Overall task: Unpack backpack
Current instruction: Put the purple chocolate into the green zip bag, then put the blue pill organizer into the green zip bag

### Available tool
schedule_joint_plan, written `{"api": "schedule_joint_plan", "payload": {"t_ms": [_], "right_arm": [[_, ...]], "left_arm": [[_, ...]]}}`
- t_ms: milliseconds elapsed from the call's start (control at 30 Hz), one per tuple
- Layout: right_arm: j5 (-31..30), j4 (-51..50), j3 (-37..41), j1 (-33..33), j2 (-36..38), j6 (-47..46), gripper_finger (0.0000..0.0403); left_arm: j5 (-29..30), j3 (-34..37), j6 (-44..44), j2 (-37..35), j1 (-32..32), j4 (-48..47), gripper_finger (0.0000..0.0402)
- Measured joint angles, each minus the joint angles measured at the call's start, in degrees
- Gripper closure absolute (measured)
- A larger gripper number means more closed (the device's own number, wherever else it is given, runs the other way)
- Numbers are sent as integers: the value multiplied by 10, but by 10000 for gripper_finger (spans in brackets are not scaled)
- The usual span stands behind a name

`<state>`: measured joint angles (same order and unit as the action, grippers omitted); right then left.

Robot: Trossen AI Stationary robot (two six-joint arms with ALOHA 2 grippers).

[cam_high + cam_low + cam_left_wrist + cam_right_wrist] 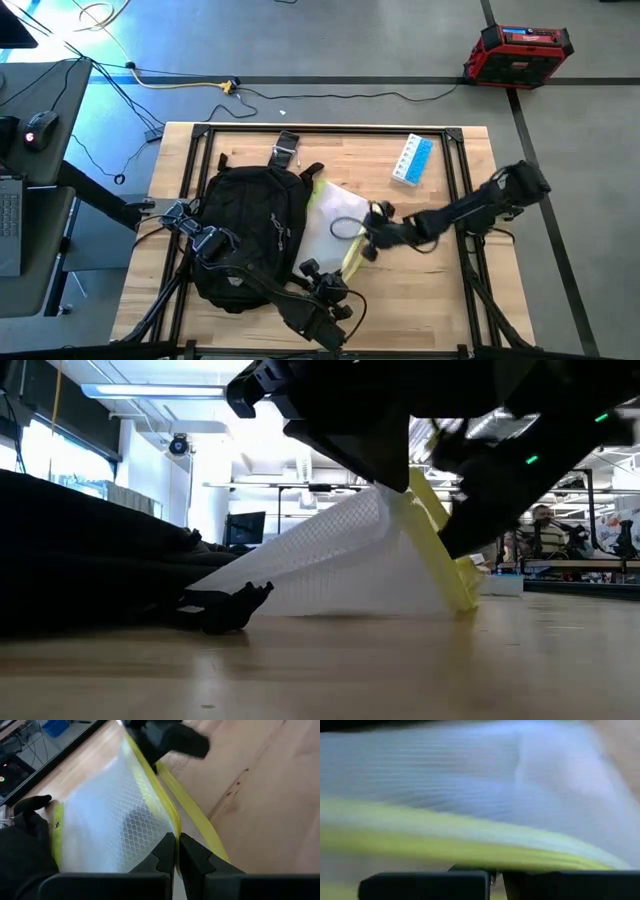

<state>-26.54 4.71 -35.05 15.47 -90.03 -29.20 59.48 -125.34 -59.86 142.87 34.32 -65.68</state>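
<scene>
The black backpack (250, 235) lies flat on the left half of the table, and its dark bulk fills the left of the low view (90, 560). A translucent pouch (332, 222) with neon-yellow trim lies against its right side. The pouch's right edge is raised and its left part rests low by the backpack (330, 565). My left gripper (342, 278) comes from the near edge and is shut on the pouch's yellow edge (176, 851). My right gripper (368, 235) reaches in from the right into the pouch's opening, between its two yellow edges. My left gripper pinches the pouch's yellow trim (172, 827) between its two fingers (162, 852), near the pouch's near-right corner. The fingers lie along the trim. The edge is lifted, and the pouch slopes down toward the backpack. My right gripper is in the opening between the yellow trims at the pouch's right edge, coming level from the table's right. The wrist view is blurred. In the low view the trim (440, 530) hangs slanting below the grippers, its lower end by the table.
A blue and white box (412, 160) lies near the table's far right corner. A black strap end (228, 608) of the backpack lies on the table in front of the pouch. Bare wood (420, 295) lies to the near right. A red case (518, 55) stands on the floor.
</scene>
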Motion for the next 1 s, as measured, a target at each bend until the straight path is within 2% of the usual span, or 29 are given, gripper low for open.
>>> {"api": "schedule_joint_plan", "payload": {"t_ms": [267,367,467,667,800,1000], "right_arm": [[7,88,0,-56,-23,68,377],[38,81,-1,-63,-26,107,358],[43,80,-1,-62,-28,117,329],[52,83,-1,-62,-24,127,245],[61,34,-6,-55,-4,160,208],[68,-103,-24,-9,52,191,192]], "left_arm": [[0,0,0,0,-1,0,402],[-2,0,0,0,0,0,402],[-2,0,-1,0,0,0,402],[-5,0,-1,0,-1,1,402],[-6,0,-5,0,0,0,402],[-7,0,-5,0,0,0,402]]}}
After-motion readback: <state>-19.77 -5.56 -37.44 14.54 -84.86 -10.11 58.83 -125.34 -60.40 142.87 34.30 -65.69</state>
